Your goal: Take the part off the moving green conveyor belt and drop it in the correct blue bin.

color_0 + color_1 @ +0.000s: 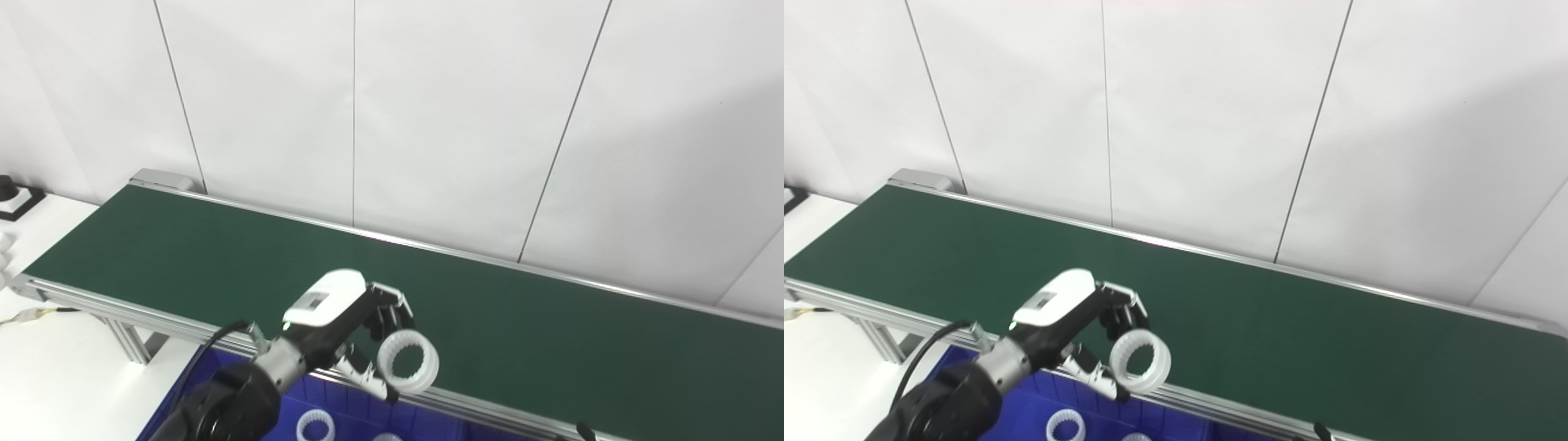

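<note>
step: part lifted, carry to bin | left hand (352,318) closed on white toothed ring (408,361), over the belt's (551,343) near rail | next: swing toward 6 o'clock, release over blue bin (343,416)

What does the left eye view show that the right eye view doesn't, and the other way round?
The left eye view shows more of the black fixture on the white table at the far left edge. The right eye view shows little the left misses: mainly the belt's rounded right end. Both share the left hand shut on the white toothed ring above the near edge of the green conveyor belt, and the blue bin below holding more white rings. The right hand's tip is in both.
</note>
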Available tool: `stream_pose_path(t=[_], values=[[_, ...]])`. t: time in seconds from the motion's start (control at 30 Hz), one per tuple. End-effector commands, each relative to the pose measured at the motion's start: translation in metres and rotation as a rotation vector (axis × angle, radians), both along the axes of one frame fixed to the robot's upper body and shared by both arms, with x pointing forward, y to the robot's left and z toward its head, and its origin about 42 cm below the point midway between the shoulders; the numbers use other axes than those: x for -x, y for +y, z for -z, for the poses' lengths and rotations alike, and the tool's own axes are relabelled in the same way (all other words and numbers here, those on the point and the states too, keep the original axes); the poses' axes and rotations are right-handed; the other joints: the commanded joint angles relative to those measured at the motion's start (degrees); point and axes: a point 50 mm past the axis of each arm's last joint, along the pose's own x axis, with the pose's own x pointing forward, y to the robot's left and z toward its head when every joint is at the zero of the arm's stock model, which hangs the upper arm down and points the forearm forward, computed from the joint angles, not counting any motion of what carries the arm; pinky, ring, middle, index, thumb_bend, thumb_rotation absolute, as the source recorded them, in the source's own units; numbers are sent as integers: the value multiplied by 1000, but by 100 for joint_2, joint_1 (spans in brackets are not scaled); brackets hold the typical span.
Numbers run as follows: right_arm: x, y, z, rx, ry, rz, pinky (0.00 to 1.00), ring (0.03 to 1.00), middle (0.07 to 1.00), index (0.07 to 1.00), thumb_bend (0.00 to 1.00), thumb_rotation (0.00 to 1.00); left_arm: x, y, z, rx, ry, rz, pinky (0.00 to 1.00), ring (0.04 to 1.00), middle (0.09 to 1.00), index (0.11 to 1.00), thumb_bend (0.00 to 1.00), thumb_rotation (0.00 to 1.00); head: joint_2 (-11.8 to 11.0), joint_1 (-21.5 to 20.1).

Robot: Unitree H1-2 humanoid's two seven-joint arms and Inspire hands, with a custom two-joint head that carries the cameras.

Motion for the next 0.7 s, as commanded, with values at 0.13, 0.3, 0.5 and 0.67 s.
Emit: stream_pose_path(t=[0.13, 0.3, 0.5, 0.67], values=[[7, -9, -26, -21, -33, 28, 721, 780, 822, 923, 495, 759, 16, 7, 5, -35, 22, -36, 532, 434, 462, 501, 504, 0, 433, -88], [9, -15, -39, -35, -29, 29, 719, 778, 821, 914, 495, 726, 28, 14, 15, -64, 72, -55, 550, 444, 470, 496, 504, 0, 845, 21], [2, -22, -54, -35, -37, 21, 697, 769, 812, 908, 506, 727, 37, 22, 24, -79, 121, -93, 560, 439, 479, 497, 504, 0, 1463, 361], [-2, -28, -66, -77, -17, 20, 700, 766, 806, 899, 559, 713, 39, 24, 31, -84, 147, -111, 549, 451, 487, 489, 504, 0, 1737, 609]])
